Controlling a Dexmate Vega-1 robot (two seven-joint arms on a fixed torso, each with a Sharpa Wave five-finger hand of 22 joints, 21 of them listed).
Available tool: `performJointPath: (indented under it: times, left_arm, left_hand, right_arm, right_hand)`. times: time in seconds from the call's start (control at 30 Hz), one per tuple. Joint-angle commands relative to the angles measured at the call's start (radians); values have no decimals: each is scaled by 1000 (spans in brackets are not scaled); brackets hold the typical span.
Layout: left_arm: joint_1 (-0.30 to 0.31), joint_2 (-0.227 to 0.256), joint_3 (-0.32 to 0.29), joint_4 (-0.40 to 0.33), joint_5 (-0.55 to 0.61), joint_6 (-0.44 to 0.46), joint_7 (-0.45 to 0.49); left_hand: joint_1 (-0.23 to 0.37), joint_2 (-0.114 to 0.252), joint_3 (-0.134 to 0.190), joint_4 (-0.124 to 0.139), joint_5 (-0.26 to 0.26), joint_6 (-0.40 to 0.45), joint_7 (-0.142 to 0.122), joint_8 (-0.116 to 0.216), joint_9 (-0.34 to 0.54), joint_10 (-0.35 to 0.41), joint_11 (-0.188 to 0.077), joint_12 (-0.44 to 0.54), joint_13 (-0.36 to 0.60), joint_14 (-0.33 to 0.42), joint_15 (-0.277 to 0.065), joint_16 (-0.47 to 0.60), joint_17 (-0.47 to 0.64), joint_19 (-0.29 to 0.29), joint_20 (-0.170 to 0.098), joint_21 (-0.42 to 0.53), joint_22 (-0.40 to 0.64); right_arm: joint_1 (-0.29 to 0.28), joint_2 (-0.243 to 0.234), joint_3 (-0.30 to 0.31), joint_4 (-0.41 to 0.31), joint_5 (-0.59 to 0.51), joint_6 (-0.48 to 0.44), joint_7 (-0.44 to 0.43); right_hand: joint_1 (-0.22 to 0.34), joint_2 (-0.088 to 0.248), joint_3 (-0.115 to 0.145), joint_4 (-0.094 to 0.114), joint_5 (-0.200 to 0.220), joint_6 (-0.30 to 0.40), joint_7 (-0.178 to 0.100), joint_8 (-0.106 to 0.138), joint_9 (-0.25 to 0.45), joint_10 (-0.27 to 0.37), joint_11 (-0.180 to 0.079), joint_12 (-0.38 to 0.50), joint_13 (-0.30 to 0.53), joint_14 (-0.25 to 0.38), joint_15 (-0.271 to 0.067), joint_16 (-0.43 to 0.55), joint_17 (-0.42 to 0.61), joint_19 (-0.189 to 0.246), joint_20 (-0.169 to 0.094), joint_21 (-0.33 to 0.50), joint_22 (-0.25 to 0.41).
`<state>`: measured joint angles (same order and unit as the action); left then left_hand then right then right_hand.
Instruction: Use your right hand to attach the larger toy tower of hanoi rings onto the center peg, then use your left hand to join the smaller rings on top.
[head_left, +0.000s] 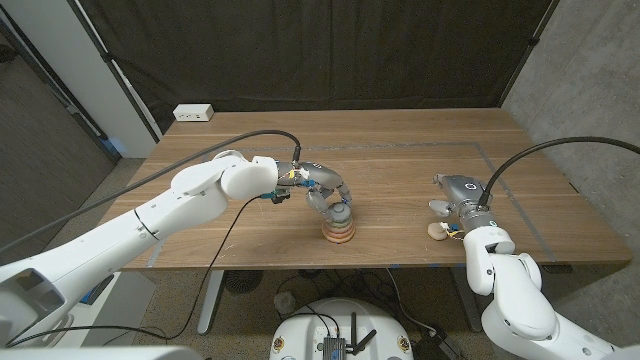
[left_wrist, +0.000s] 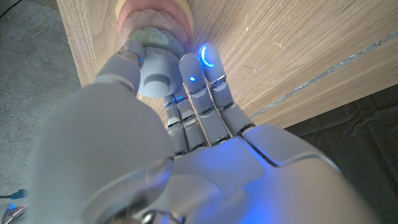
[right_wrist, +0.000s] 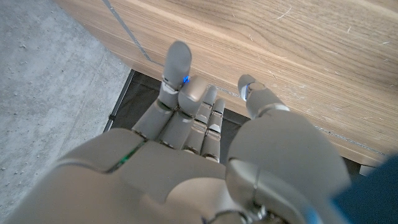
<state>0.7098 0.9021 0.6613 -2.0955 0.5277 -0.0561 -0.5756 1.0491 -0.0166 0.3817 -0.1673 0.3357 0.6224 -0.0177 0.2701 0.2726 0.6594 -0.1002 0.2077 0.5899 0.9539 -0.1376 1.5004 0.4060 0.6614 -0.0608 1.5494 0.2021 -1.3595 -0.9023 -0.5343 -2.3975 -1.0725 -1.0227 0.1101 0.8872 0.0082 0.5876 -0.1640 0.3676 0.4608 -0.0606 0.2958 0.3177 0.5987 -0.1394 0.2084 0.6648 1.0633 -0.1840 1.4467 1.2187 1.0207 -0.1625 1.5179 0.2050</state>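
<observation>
The ring tower (head_left: 338, 232) stands near the table's front middle, with pink and orange larger rings at its base (left_wrist: 155, 14). On top sits the blue-grey smaller ring piece (head_left: 341, 212), above a pale green ring (left_wrist: 152, 37). My left hand (head_left: 322, 192) reaches in from the left and pinches the blue-grey piece (left_wrist: 155, 73) between thumb and fingers (left_wrist: 202, 68). My right hand (head_left: 456, 194) is at the right of the table, well apart from the tower, with its fingers (right_wrist: 177, 68) spread and nothing in them.
A white power box (head_left: 193, 113) lies at the table's back left edge. Thin tape lines (head_left: 520, 195) mark the right part of the wooden table (head_left: 400, 150). Small pale shapes (head_left: 437, 230) show by my right hand. A dark curtain hangs behind.
</observation>
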Motion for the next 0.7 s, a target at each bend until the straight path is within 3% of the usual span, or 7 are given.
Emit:
performJointPath:
  times: [0.03, 0.33, 0.7]
  left_arm:
    - [4, 6, 0, -8, 3, 20, -9]
    - [6, 10, -3, -12, 4, 23, -6]
    - [-13, 3, 11, -7, 9, 19, -37]
  left_hand:
    - [2, 9, -4, -2, 8, 14, -4, 3, 1, 65, -54, 9, 7, 5, -82, -3, 4, 3, -147, 3, 4]
    - [-3, 3, -10, 1, 9, -5, -9, -8, 2, 45, -54, -2, 7, 4, -82, -4, 4, 2, -145, 3, 3]
    - [-34, -17, -33, 9, 11, -109, 12, -59, -5, -81, -29, -33, -9, -12, -82, -16, -4, -12, -144, -5, 1]
  right_arm:
    - [13, -16, -8, -1, 28, -4, -19]
    - [17, -25, -17, -3, 46, -14, -35]
    - [19, -39, -26, -10, 68, -33, -55]
  right_hand:
    - [1, 9, 6, -1, 5, 6, 0, 0, 4, 6, 4, -3, 6, 4, -34, 4, 3, 3, -57, 5, 2]
    - [0, 9, 6, -1, 6, 8, 0, 0, 5, 4, 5, -3, 6, 3, -34, 4, 3, 3, -57, 5, 3]
    - [0, 10, 7, -1, 7, 7, 1, 0, 5, 5, 4, -3, 6, 3, -34, 3, 2, 3, -57, 5, 3]
